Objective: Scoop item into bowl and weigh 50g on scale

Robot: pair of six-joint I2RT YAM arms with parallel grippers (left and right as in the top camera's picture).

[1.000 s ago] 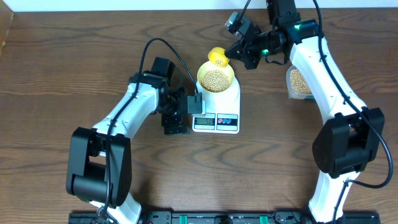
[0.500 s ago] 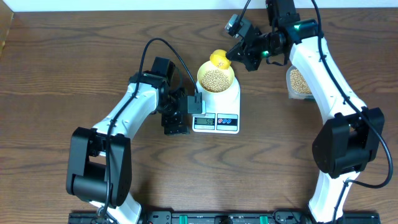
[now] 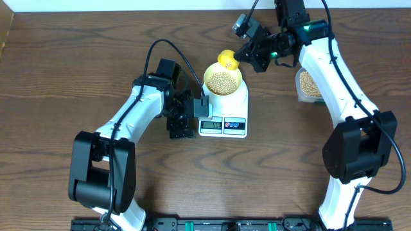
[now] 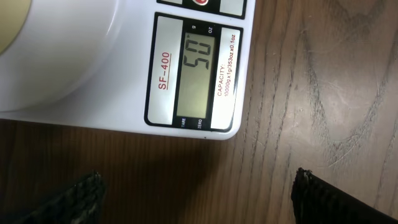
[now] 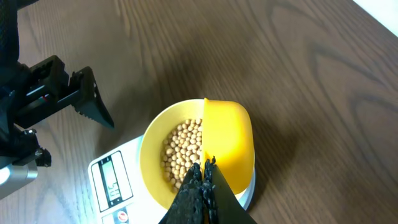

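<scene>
The pale yellow bowl [image 3: 223, 79] sits on the white scale [image 3: 223, 122] and holds a heap of beige beans [image 3: 223, 80]. My right gripper [image 3: 241, 59] is shut on a yellow scoop [image 3: 225, 61], which hangs tilted over the bowl's far rim. In the right wrist view the scoop [image 5: 229, 140] shows no beans inside, above the bowl [image 5: 152, 155] and its beans [image 5: 183, 149]. My left gripper [image 3: 191, 120] stands open beside the scale's left edge, holding nothing. In the left wrist view the scale's display [image 4: 199, 74] reads 50, and the gripper [image 4: 196, 199] is over bare wood.
A clear tub [image 3: 309, 83] with more beans stands right of the scale, partly behind my right arm. The table's far edge meets a white wall behind the scoop. Bare wood lies in front of the scale.
My right gripper has stayed in place with the scoop, over the bowl's rim. The left arm, bowl and scale have not moved.
</scene>
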